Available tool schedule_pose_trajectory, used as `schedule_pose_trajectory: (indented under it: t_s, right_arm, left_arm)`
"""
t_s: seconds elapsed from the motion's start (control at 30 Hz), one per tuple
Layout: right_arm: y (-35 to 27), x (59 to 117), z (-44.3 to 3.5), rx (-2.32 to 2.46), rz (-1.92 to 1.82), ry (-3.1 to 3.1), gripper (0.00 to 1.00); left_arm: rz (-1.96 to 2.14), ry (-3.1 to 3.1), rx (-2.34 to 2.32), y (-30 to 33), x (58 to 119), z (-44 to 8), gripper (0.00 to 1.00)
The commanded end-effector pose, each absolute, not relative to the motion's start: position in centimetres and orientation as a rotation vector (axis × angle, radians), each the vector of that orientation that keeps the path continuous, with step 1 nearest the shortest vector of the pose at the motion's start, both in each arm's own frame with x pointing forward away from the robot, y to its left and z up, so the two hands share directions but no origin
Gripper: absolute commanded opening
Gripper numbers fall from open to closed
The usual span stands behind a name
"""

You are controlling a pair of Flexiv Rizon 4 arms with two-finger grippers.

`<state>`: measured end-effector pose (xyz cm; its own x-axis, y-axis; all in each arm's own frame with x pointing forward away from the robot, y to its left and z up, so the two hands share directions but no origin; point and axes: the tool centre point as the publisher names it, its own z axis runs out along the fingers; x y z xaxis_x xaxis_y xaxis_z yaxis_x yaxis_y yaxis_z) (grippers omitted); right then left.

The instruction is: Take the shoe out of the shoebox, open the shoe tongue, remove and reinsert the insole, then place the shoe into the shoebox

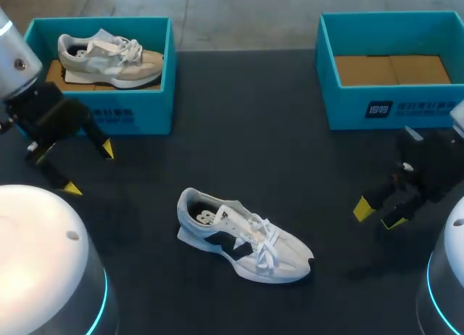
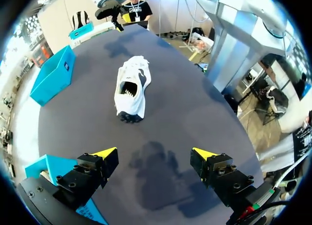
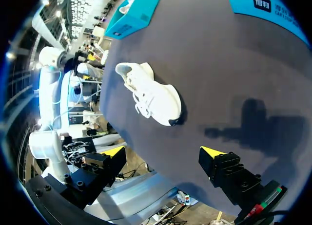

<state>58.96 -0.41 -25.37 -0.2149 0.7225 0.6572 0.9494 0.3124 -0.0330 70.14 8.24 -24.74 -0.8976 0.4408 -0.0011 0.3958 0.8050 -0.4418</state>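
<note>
Shoe (image 1: 243, 237) on table (image 1: 239, 132), insole (image 1: 205, 217) apparently inside

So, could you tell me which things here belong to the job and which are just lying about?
For the job: white shoe, empty box, left gripper, right gripper.
Lying about, likely: beige shoe, other box.

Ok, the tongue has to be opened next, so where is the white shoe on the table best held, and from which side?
Probably the heel of the white shoe, from above with the left gripper: the shoe stands upright on its sole, its heel is narrow and points toward that arm, and this leaves laces and tongue free.
</note>
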Motion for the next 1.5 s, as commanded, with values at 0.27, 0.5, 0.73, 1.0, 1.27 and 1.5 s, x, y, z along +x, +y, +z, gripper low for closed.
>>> schedule_pose_trajectory:
  t_s: [0.27,0.5,0.73,1.0,1.27,1.5]
  right_arm:
    - [-0.4,58.9,-25.4,-1.478,-0.513,-2.012,1.00]
    - [-0.4,58.9,-25.4,-1.478,-0.513,-2.012,1.00]
    - [-0.4,58.9,-25.4,-1.478,-0.513,-2.012,1.00]
    - [-0.4,58.9,-25.4,-1.478,-0.513,-2.012,1.00]
    - [-0.4,58.9,-25.4,-1.478,-0.513,-2.012,1.00]
    - [-0.4,58.9,-25.4,-1.478,-0.513,-2.012,1.00]
  left_arm:
    - [0.820,-2.915,-0.475,8.6,70.7,-26.1,1.00]
    - [0.960,-2.771,-0.386,10.0,71.5,-28.5,1.00]
    - [1.067,-2.656,-0.371,10.3,71.3,-31.1,1.00]
    - [1.239,-2.560,-0.340,10.9,70.1,-32.2,1.00]
    - [1.418,-2.518,-0.215,12.8,70.4,-33.3,1.00]
    - [1.522,-2.514,-0.154,12.9,70.2,-34.1,1.00]
